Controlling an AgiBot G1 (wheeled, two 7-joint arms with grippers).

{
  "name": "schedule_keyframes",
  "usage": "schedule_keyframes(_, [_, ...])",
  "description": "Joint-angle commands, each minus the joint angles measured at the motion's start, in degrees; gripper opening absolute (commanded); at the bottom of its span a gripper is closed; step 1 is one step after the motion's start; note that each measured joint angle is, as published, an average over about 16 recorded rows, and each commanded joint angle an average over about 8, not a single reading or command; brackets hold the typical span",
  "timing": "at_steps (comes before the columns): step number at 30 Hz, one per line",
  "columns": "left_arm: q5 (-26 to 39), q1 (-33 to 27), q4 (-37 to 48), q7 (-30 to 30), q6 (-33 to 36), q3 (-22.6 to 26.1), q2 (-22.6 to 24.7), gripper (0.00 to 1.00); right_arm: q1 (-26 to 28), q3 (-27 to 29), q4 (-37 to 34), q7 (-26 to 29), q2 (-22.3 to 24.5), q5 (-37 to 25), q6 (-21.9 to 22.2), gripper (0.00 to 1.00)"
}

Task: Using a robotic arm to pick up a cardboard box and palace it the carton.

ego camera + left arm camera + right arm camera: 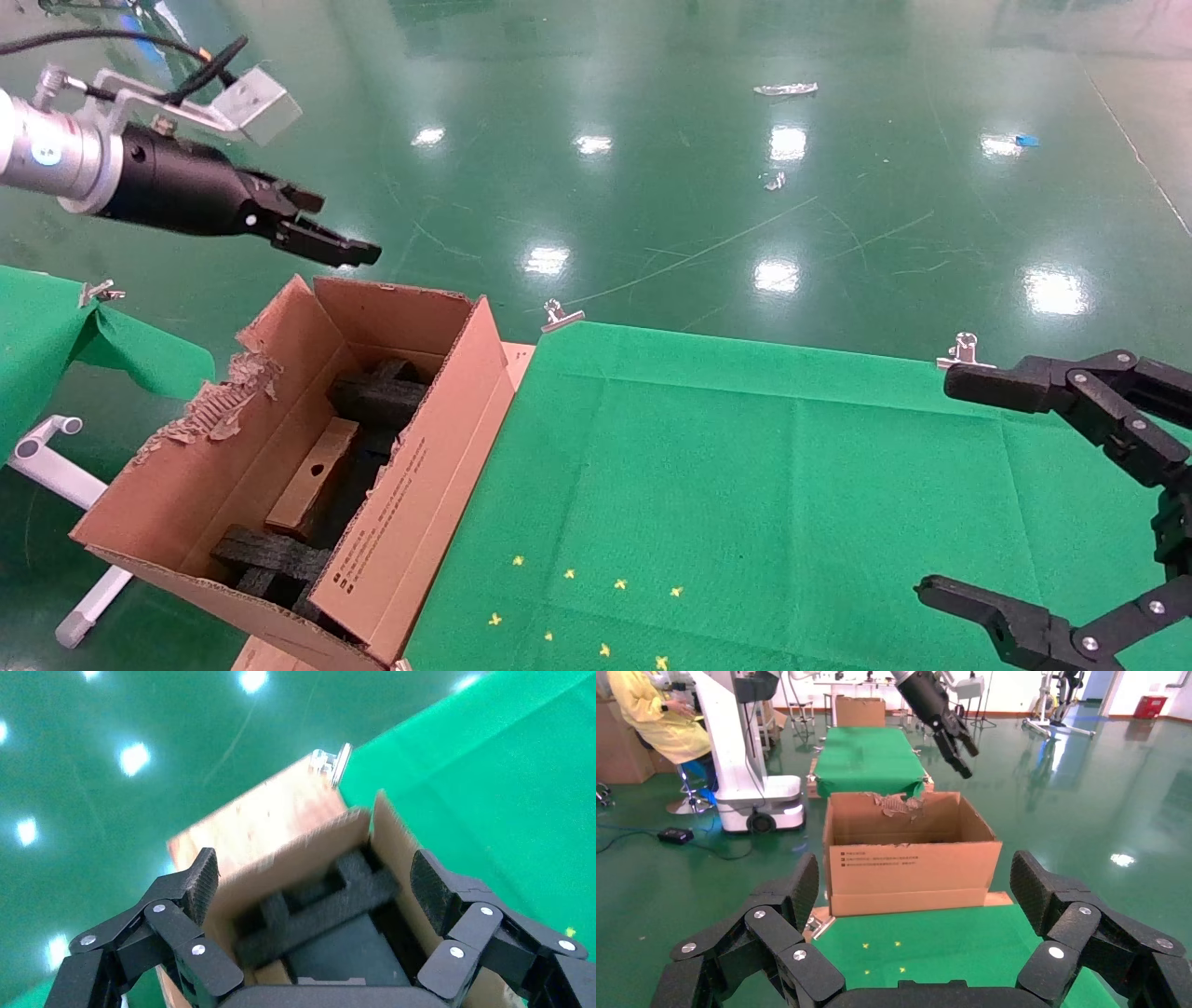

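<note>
The carton (419, 485) stands open at the left edge of the green table, with black foam inserts (377, 396) inside. The small cardboard box (312, 475), with its round hole facing up, lies inside the carton between the foam pieces. My left gripper (340, 226), on the white arm, hovers above the carton's far end. It is open and empty, and in the left wrist view (316, 874) it looks down at the carton wall (295, 853) and foam (316, 906). My right gripper (945, 486) is open and empty over the table's right side. It faces the carton (912, 867).
The green cloth table (792, 485) carries small yellow marks (587, 606) and metal clips (559, 317) at its far edge. The carton's left flap (223, 401) is torn. A second green table (37, 326) and a white frame leg (65, 466) stand at the left.
</note>
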Motion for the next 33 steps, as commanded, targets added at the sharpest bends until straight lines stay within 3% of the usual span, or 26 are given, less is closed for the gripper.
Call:
schedule_keyframes(1, [-0.38,0.84,-0.92,0.07,0.22,-0.85,-0.18,1.0,0.0,0.0,-0.01,0.0,0.0,0.0,0.0,1.0])
schedule_keyframes(33, [-16.03,33.84,-35.99,4.53,6.92,-34.87,-6.52,1.0,0.04,-0.1,-0.04,-0.06,0.03,0.06,0.01,1.0])
